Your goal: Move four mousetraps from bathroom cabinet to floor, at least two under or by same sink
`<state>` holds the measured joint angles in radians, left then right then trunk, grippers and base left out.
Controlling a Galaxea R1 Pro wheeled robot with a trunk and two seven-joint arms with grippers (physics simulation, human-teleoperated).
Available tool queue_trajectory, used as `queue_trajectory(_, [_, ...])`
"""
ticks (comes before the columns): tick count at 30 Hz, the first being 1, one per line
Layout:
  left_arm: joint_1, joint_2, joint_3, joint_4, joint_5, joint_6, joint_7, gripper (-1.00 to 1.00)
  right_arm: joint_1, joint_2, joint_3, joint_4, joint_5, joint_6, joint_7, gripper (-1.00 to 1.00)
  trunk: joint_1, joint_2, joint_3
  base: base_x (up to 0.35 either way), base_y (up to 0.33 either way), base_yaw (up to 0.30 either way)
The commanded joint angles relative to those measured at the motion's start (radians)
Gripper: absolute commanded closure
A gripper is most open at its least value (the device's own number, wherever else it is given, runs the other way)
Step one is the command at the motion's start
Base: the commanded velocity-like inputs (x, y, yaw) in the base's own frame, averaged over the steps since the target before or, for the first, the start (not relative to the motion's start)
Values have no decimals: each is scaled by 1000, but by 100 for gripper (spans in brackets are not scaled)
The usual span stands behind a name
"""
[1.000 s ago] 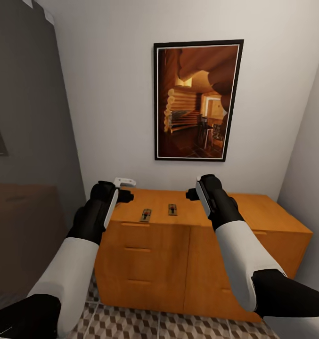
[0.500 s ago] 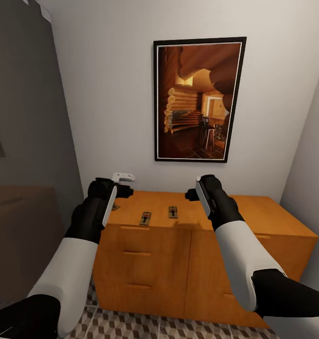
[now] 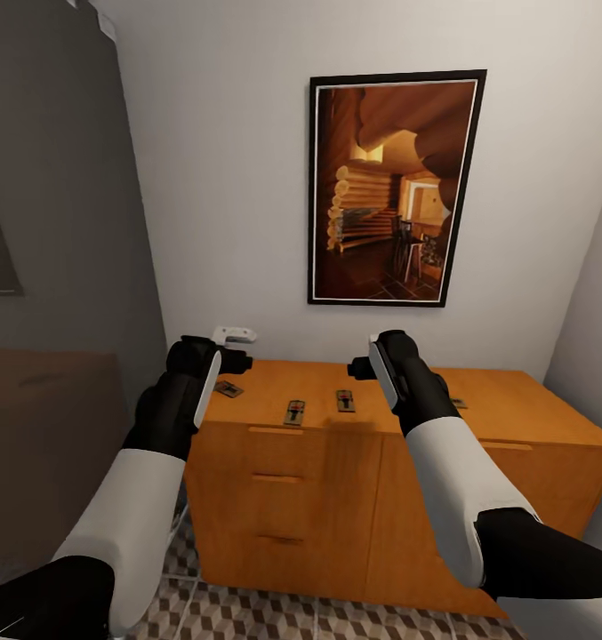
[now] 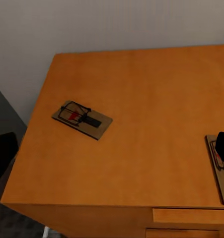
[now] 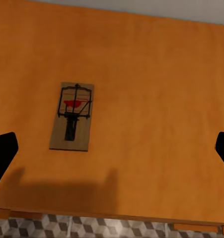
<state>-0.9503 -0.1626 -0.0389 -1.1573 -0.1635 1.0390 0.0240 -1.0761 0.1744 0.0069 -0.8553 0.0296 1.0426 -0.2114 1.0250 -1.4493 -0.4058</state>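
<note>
Smooth orange-brown cabinet (image 3: 354, 462); flat wooden mousetraps (image 3: 294, 412) centre frame, fourth half-hidden behind forearm. Right gripper (image 5: 112, 148) apart; left gripper (image 3: 238, 363) unclear.

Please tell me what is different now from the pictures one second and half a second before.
The camera turned left: picture and cabinet slid right in the head view, bringing two more mousetraps into sight, one at the left end and one behind the right arm. Nothing was grasped or released. The two middle mousetraps stayed on the cabinet.
</note>
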Motion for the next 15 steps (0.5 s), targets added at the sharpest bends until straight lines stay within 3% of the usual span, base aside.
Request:
queue_trajectory(1, [-1,0,-1,-1,-1,4,3,-100,-1,0,1,-1,3,5,-1,-100,0,-1,-1,0,29,0])
queue_trajectory(10, [-1,-1,-2,-5,-2,3,2,-100,-1,0,1,3,5,5,-3,-100,0,-1,-1,9,8,0])
queue_trajectory(15, [-1,-1,-2,-1,-1,2,2,-100,-1,0,1,6,6,5,-3,-100,0,-1,-1,214,1,0])
